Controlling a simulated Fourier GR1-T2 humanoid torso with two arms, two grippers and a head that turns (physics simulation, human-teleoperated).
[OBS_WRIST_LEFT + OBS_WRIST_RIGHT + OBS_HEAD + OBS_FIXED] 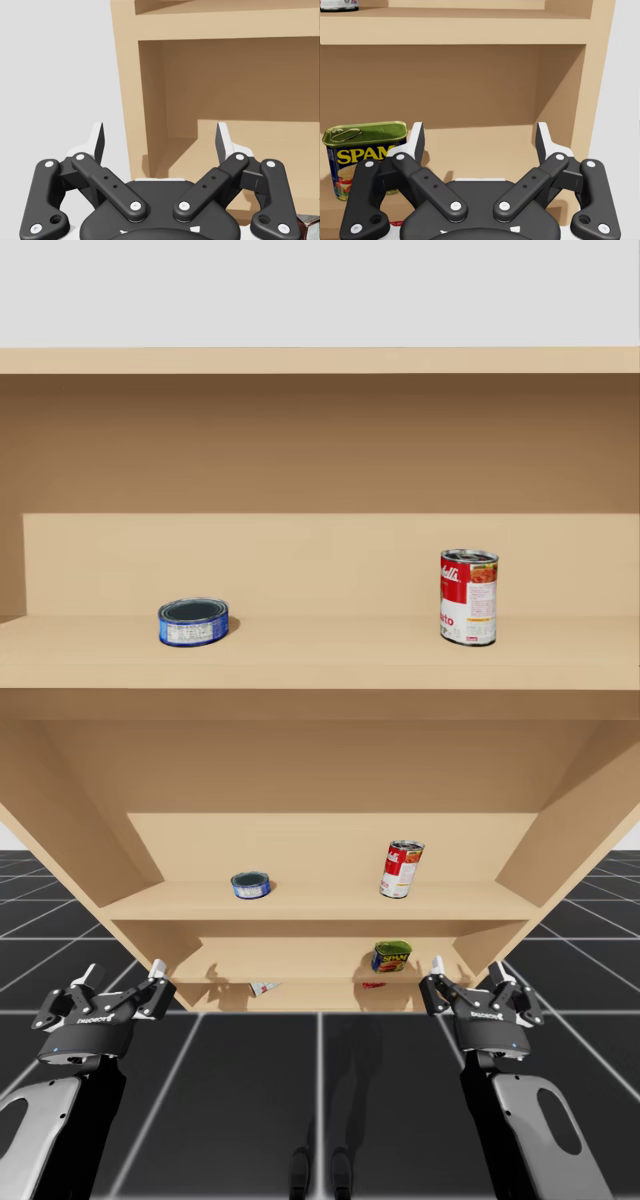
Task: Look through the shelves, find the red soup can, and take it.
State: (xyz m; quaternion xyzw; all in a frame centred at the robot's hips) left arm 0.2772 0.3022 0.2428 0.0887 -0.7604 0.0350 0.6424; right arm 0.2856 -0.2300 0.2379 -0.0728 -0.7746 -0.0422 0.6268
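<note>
The red soup can stands upright on the upper shelf, a little right of the middle in the high view and at the lower right in the head view. I judge it to be a stiff metal can, rather heavy if it is full, with a smooth label that can slip. The best hold is probably on its round side wall at middle height, one finger on each opposite side, and not on the rims.

The same shelf also holds a flat blue can, well apart from the red one, towards the left. On the lower shelf, a rectangular can with a green top stands below the red can. Two things stand on a further shelf below, mostly hidden by the front edge of this one.

My left gripper at the lower left and my right gripper at the lower right both have their fingers spread wide and hold nothing. Both are in front of the lower shelf, well apart from the red soup can.
</note>
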